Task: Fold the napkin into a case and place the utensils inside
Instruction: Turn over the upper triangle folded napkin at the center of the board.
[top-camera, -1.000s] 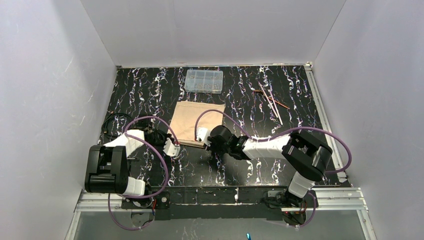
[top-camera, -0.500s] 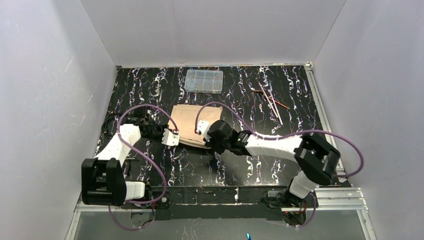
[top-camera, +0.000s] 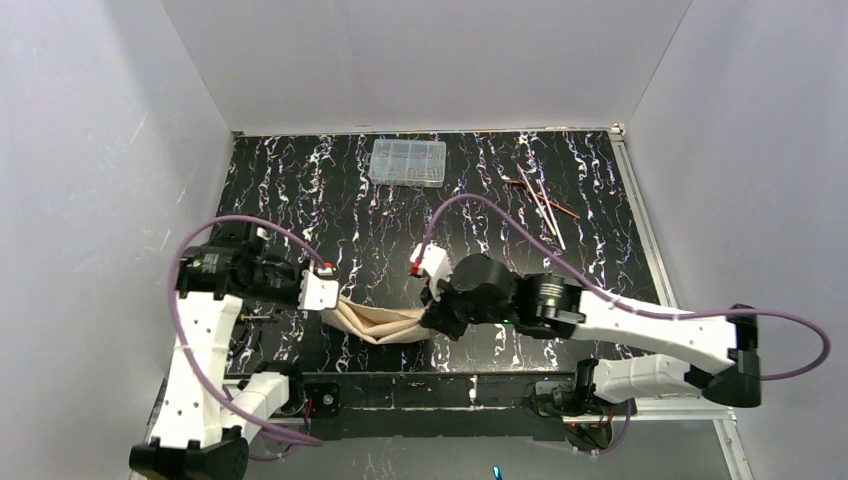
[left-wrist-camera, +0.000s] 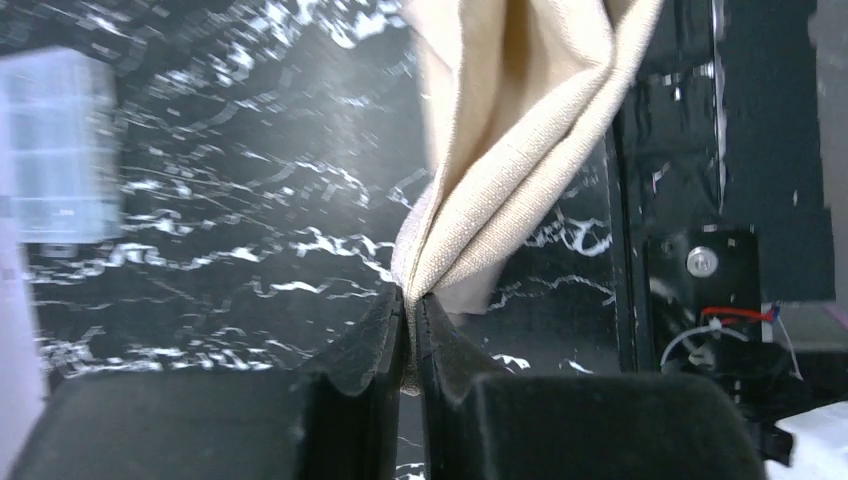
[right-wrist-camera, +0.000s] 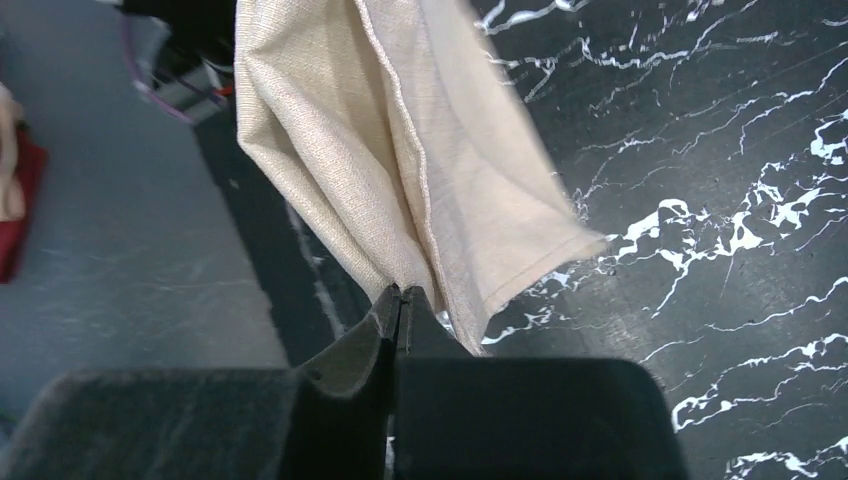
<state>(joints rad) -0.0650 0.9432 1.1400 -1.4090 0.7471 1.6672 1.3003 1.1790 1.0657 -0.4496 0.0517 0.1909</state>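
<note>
The napkin (top-camera: 378, 322) is seen as a sagging, bunched beige band slung between the two arms, above the near edge of the surface (top-camera: 480, 210). It is gathered into soft lengthwise folds rather than laid flat, and its middle droops lower than its two ends. Whether the lowest part touches the surface cannot be told from the overhead view.

The napkin's left end is pinched by the left fingers (left-wrist-camera: 372, 345). In the left wrist view they are pressed together on a doubled corner of the cloth, with only its thickness between them, and the rest of the cloth (left-wrist-camera: 510, 130) fans away from the tips. The right end is gripped in the same manner by the right fingers (right-wrist-camera: 368, 345). These are closed tightly on a hemmed edge, from which the cloth (right-wrist-camera: 400, 150) spreads out in two layers.

The utensils (top-camera: 540, 205) are left lying in a loose crossed cluster at the far right of the surface, well apart from the napkin and from both arms. A clear plastic box (top-camera: 408, 162) is set at the far middle of the surface, also well away. Purple cables (top-camera: 470, 205) are looped over both arms.
</note>
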